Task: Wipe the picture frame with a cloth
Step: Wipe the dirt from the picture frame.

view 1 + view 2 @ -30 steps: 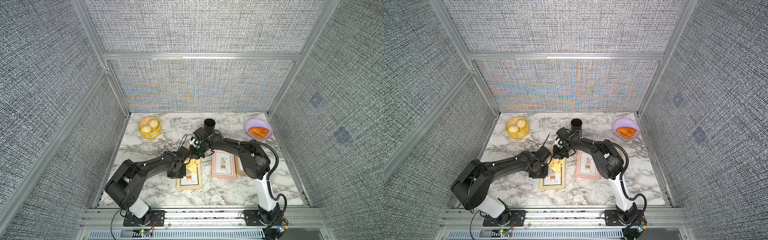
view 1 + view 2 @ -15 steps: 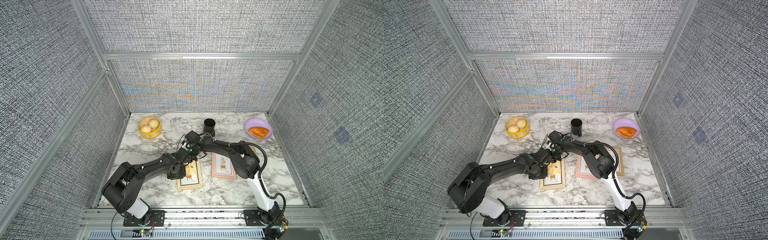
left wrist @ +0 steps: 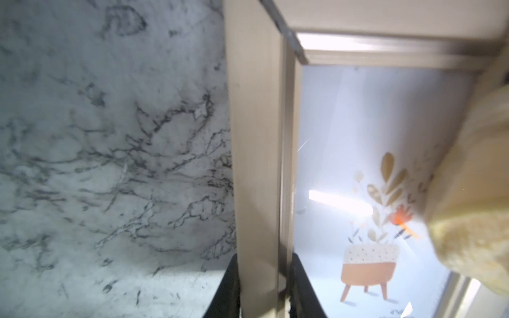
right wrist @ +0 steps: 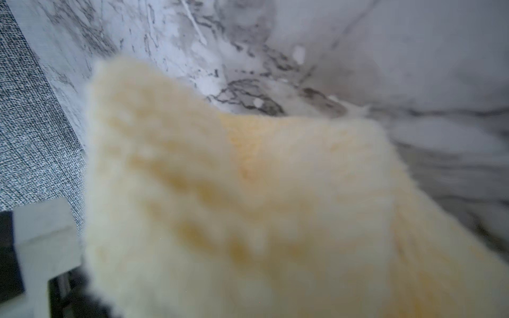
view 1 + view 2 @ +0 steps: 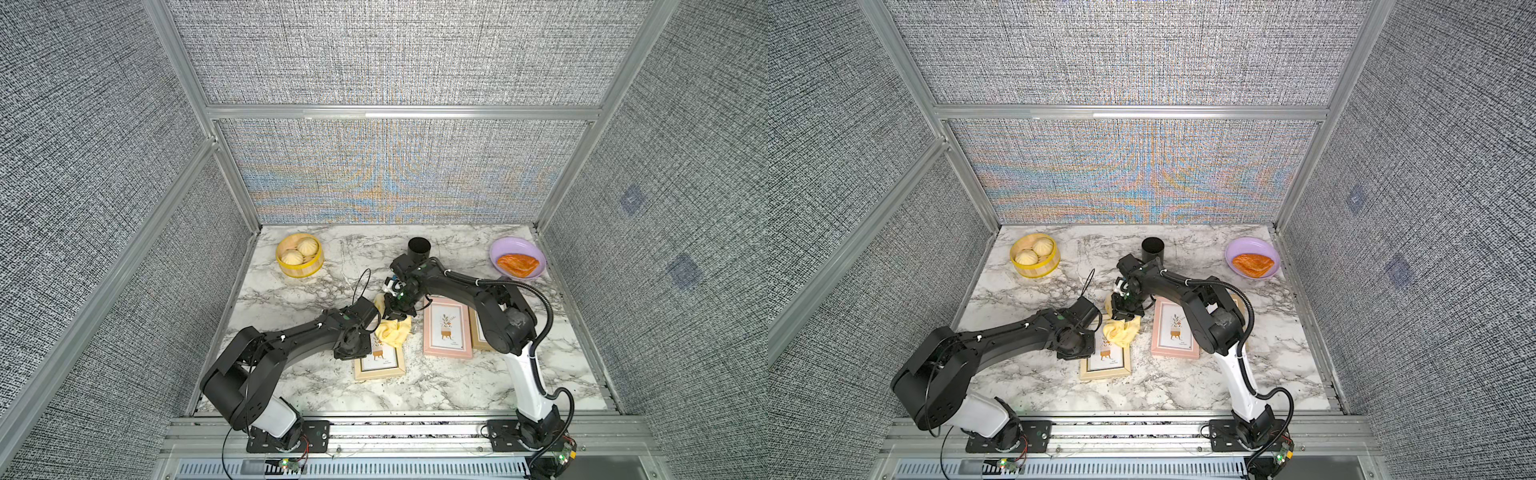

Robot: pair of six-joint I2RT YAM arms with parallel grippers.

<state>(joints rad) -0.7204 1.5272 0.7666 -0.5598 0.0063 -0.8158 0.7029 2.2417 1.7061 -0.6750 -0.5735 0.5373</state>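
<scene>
In a top view the right gripper [image 5: 397, 311], pinched shut on the cloth [image 5: 392, 331], rests it on the frame's [image 5: 380, 370] far end; the left wrist view shows the left gripper [image 3: 261, 278] clamped narrowly on the frame's edge; the right wrist view shows mostly cloth, so it is probably mid-wipe and should drag nearward next.

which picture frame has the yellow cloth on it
The pale wooden frame gripped by the left pincer: the cloth rests on its far end. The pink frame and the half-hidden frame by the right arm show none.
</scene>
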